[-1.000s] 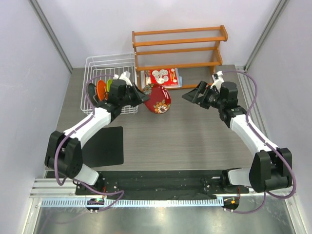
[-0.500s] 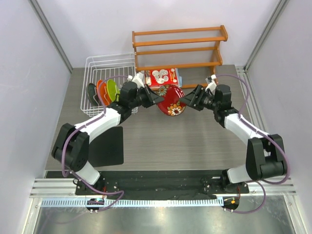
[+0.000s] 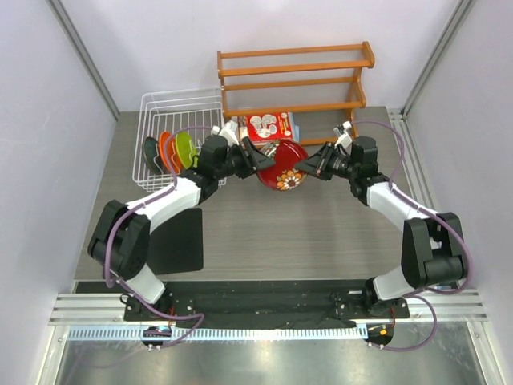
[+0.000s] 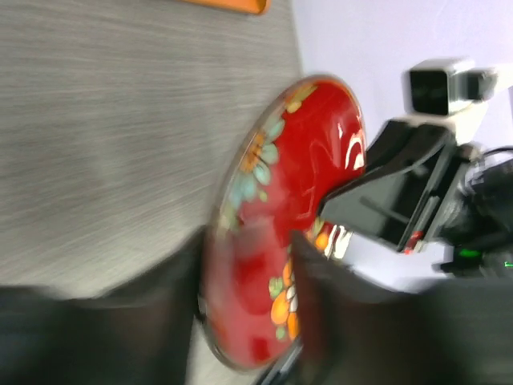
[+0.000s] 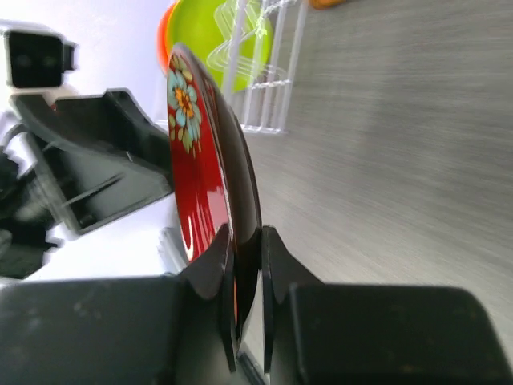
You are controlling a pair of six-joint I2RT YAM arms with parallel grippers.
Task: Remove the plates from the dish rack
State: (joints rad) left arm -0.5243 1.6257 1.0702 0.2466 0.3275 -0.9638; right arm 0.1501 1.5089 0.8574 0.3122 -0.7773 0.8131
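Above the table (image 3: 321, 233), just right of the dish rack (image 3: 172, 108) where the dark teal plate (image 3: 151, 152), orange plate (image 3: 166, 149) and lime green plate (image 3: 185, 147) stand on edge, the dark red plate (image 3: 282, 164) hangs in mid-air between the two arms. The left hand (image 3: 255, 157) is letting go of its left rim and the right hand (image 3: 309, 166) is pinched onto the opposite rim, so this looks like a handover. Done well, the left hand would let go only once the right grip is firm, then back straight off along the plate's plane so the plate neither twists nor drops. The top view gives the layout but not the grips. The right wrist view shows the plate edge-on with its own jaws closed against both faces. The left wrist view, blurred near its own jaws, shows the floral face.
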